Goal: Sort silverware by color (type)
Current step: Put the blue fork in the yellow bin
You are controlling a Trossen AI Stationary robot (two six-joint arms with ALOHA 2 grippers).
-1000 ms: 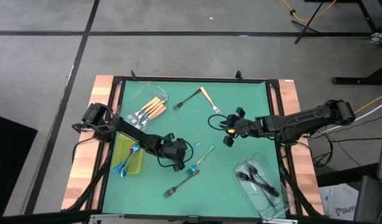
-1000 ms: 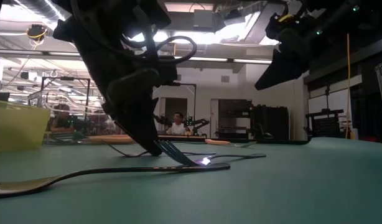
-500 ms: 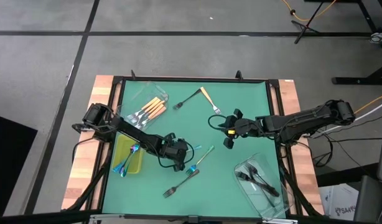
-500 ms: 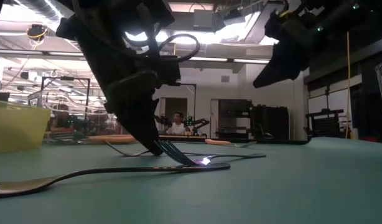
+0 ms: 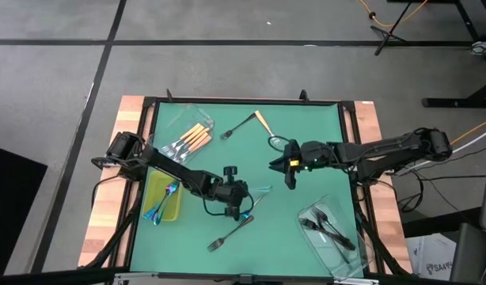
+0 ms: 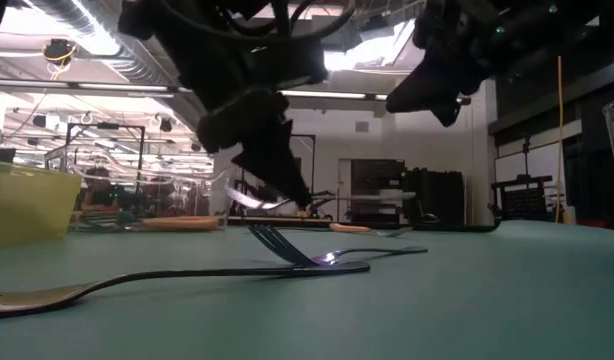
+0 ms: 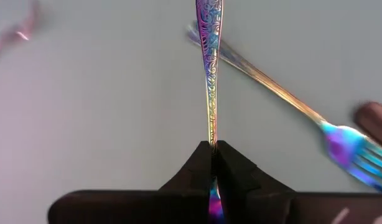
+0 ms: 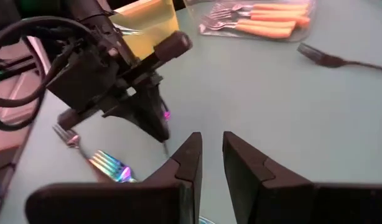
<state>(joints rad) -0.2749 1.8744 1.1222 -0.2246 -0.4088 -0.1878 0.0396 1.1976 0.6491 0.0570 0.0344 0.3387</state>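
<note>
- Left gripper [image 5: 244, 199]: near the middle of the green surface [image 5: 306, 127], its fingers [image 7: 203, 163] pinched tight on the handle of an iridescent fork [image 7: 209, 74]; the handle end sticks out past the fingertips. In the low view the gripper [image 6: 287, 195] is raised off the surface with this fork [image 6: 249, 198] showing only as a bright streak.
- Second iridescent fork [image 7: 349, 146]: lies on the surface, crossing under the held one in the left wrist view; its tines run off the picture edge.
- Dark fork [image 5: 231, 232]: lies near the front edge, below the left gripper in the high view.
- Right gripper [image 5: 290, 162]: hovers right of centre, its fingers [image 8: 188, 155] parted a little around nothing.
- Clear tub, far left [image 5: 202, 120]: holds orange-handled forks [image 5: 194, 139].
- Loose pair at the far middle: one orange-handled fork [image 5: 263, 124] and one dark fork [image 5: 237, 127].
- Yellow-green tray [image 5: 176, 207]: near left, holds iridescent forks [image 5: 162, 202]; their number is hard to make out.
- Clear tub, near right [image 5: 350, 261]: holds dark forks [image 5: 326, 226], overlapping and hard to count.
</note>
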